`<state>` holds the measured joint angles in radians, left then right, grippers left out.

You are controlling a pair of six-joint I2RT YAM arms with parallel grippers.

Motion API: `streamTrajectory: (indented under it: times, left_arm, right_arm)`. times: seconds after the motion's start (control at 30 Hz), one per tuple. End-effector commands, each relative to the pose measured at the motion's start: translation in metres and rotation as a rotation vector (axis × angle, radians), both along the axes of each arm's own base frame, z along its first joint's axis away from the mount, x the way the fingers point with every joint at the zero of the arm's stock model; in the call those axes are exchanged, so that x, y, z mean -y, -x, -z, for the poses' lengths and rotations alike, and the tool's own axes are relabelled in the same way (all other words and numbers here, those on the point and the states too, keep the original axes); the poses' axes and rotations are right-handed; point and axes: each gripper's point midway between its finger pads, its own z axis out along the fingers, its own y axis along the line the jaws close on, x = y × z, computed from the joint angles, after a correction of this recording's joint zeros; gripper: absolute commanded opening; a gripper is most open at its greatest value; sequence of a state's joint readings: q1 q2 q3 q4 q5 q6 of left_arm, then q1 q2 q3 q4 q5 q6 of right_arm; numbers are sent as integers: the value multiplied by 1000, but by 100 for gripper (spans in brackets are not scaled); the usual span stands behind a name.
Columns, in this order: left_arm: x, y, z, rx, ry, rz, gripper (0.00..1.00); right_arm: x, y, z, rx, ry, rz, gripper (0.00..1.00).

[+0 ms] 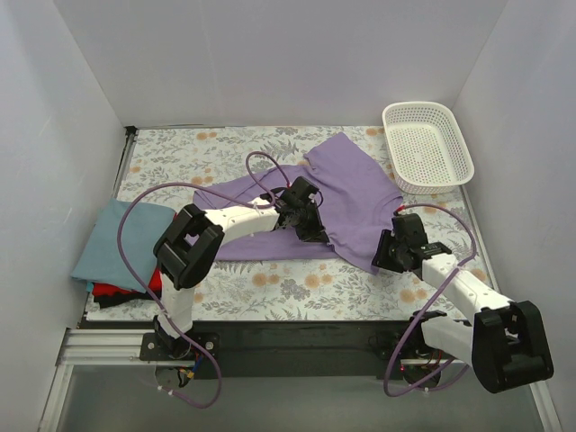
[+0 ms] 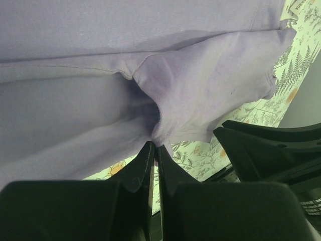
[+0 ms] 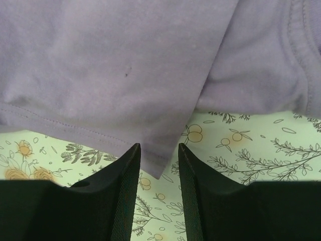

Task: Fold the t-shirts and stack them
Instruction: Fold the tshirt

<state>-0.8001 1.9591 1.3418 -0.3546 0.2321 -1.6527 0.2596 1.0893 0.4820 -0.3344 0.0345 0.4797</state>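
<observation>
The lilac-purple t-shirt lies spread and rumpled across the middle of the floral table cover. My left gripper is shut on a pinch of its lower edge; in the left wrist view the cloth bunches into the closed fingertips. My right gripper is open at the shirt's near right corner; in the right wrist view the hemmed corner lies between the spread fingers, on the table. A folded stack sits at the left edge: dusty blue-grey shirt on top, red and black under it.
A white plastic mesh basket stands at the back right corner. White walls enclose the table on three sides. Purple cables loop over both arms. The floral cover lies bare along the near edge.
</observation>
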Motion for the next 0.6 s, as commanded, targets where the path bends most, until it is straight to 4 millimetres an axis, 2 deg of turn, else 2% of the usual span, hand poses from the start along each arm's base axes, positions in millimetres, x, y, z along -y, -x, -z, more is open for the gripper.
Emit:
streamTrajectory:
  times: [0.0, 0.57]
  left_arm:
    - [6, -7, -15, 28, 36, 15, 0]
    - [7, -6, -9, 14, 34, 23, 0]
  right_arm:
    - [2, 2, 6, 2, 39, 29, 42]
    - [-3, 20, 17, -50, 110, 23, 39]
